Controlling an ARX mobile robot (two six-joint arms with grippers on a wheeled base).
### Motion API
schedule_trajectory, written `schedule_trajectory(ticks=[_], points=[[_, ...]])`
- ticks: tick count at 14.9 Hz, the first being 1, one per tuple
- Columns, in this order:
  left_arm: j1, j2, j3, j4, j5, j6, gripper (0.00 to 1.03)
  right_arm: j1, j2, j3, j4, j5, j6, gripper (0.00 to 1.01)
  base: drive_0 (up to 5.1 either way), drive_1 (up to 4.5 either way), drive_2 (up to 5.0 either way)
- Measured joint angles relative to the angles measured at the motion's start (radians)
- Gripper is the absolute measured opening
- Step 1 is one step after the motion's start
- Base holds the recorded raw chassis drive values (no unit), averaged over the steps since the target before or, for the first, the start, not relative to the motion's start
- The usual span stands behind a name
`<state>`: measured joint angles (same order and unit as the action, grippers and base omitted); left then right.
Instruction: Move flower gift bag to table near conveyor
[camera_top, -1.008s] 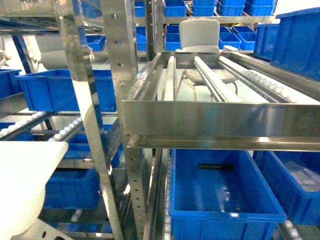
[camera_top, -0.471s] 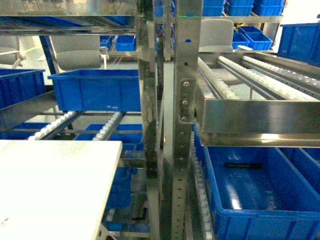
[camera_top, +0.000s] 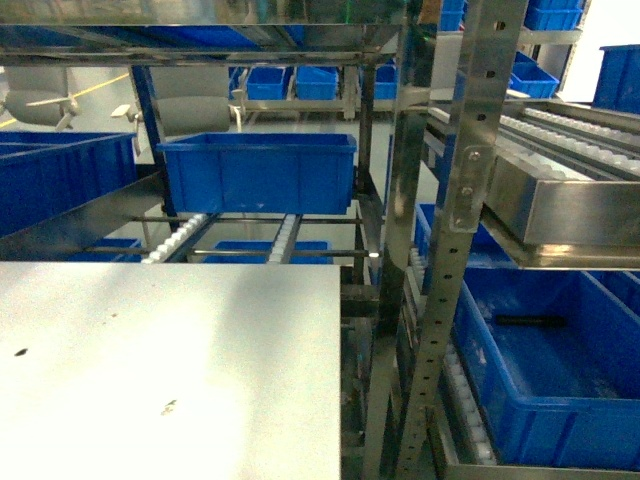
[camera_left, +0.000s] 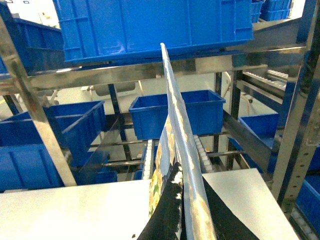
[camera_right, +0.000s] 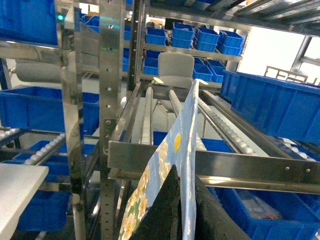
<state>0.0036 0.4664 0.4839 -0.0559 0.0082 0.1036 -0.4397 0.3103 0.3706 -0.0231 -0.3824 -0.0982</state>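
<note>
The flower gift bag (camera_left: 172, 115) is a flat glossy blue bag with yellow and white flowers, and I see it edge-on, standing up between the black fingers. My left gripper (camera_left: 187, 172) is shut on its edge above the pale table (camera_left: 65, 210). My right gripper (camera_right: 185, 172) is shut on the flower gift bag (camera_right: 177, 145) in front of the conveyor (camera_right: 220, 130). In the head view the table (camera_top: 150, 350) fills the lower left and the steel conveyor (camera_top: 550, 170) with white rollers stands at the right. Neither the bag nor a gripper shows in that view.
A steel upright post (camera_top: 450, 250) stands just right of the table's edge. A blue bin (camera_top: 257, 172) sits on roller tracks behind the table, and another blue bin (camera_top: 545, 370) lies low at the right. More blue bins fill the shelves.
The head view has swung left: the steel upright has slid to the right of the picture, and the table has grown from a corner to fill the lower left.
</note>
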Motion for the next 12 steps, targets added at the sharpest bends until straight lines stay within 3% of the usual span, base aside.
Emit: schedule_trajectory(ticks=[8,12], points=[[0.000,-0.002,0.000,0.001,0.000,0.000,0.02,0.000,-0.004,0.000,0.001,0.000,0.000,0.03,-4.9,2.06,2.9],[0.000,-0.002,0.000,0.000,0.000,0.000,0.02,0.000,-0.005,0.000,0.001,0.000,0.000,0.03,-4.8,3.53,1.4]])
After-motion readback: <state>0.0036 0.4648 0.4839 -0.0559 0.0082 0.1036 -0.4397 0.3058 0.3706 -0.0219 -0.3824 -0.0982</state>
